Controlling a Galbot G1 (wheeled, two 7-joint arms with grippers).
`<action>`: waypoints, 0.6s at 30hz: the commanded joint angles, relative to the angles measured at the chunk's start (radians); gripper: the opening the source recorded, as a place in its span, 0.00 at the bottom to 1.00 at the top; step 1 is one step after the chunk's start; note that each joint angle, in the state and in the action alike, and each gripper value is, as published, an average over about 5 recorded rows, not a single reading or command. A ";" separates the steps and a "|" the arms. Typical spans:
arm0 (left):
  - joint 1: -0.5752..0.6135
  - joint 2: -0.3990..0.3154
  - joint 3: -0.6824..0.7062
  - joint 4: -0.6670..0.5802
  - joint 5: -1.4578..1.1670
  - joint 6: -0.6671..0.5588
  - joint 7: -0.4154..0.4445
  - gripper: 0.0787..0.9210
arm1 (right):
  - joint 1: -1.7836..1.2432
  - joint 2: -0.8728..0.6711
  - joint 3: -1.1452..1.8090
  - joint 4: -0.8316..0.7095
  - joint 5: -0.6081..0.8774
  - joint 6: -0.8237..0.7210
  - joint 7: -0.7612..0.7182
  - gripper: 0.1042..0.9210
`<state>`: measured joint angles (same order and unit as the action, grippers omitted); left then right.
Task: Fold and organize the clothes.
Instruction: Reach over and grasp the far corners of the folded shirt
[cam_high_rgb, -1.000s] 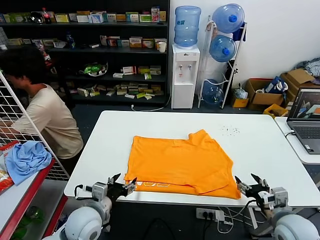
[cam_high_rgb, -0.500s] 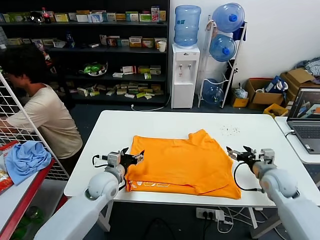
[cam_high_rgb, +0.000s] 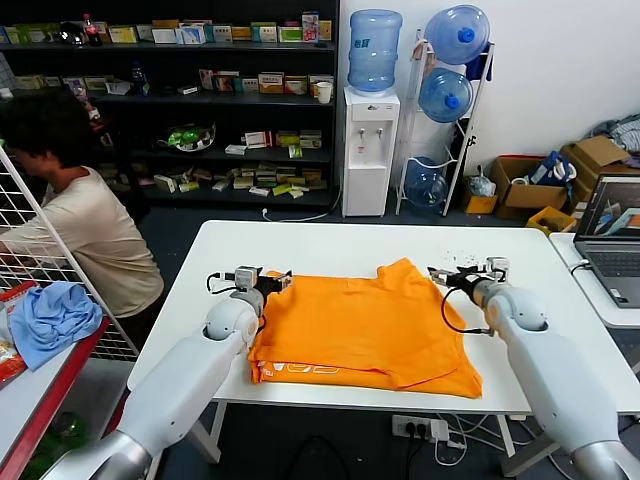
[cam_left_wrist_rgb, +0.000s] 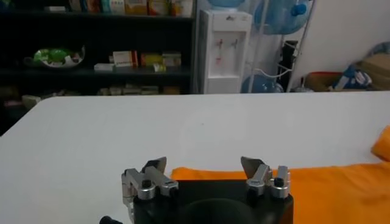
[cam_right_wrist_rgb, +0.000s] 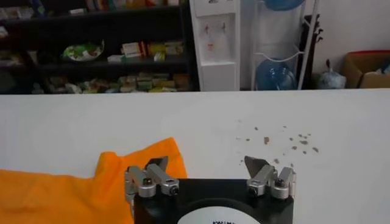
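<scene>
Over T-shirt (cam_high_rgb: 362, 325): both grippers agape

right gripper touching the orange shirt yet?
Cannot tell. In the right wrist view the open right gripper sits over the orange T-shirt's far corner; no view plainly shows contact or a gap. In the head view it overlaps the shirt's right edge.

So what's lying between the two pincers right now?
In the head view, the far part of the orange T-shirt fills the stretch between the left pincer and the right pincer, with its raised sleeve nearer the right one. Nothing else lies there.
</scene>
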<state>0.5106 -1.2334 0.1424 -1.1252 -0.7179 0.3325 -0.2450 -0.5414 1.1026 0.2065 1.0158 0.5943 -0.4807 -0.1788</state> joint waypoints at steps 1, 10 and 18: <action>-0.083 -0.076 0.018 0.229 0.054 -0.032 0.032 0.88 | 0.101 0.122 -0.039 -0.198 -0.104 0.037 -0.106 0.88; -0.083 -0.070 0.013 0.235 0.060 -0.029 0.063 0.83 | 0.099 0.134 -0.042 -0.205 -0.115 0.042 -0.080 0.66; -0.060 -0.053 0.015 0.189 0.046 -0.011 0.079 0.57 | 0.098 0.129 -0.029 -0.211 -0.121 0.016 -0.060 0.38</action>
<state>0.4553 -1.2797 0.1528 -0.9533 -0.6758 0.3191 -0.1832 -0.4609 1.2082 0.1816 0.8443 0.4944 -0.4531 -0.2363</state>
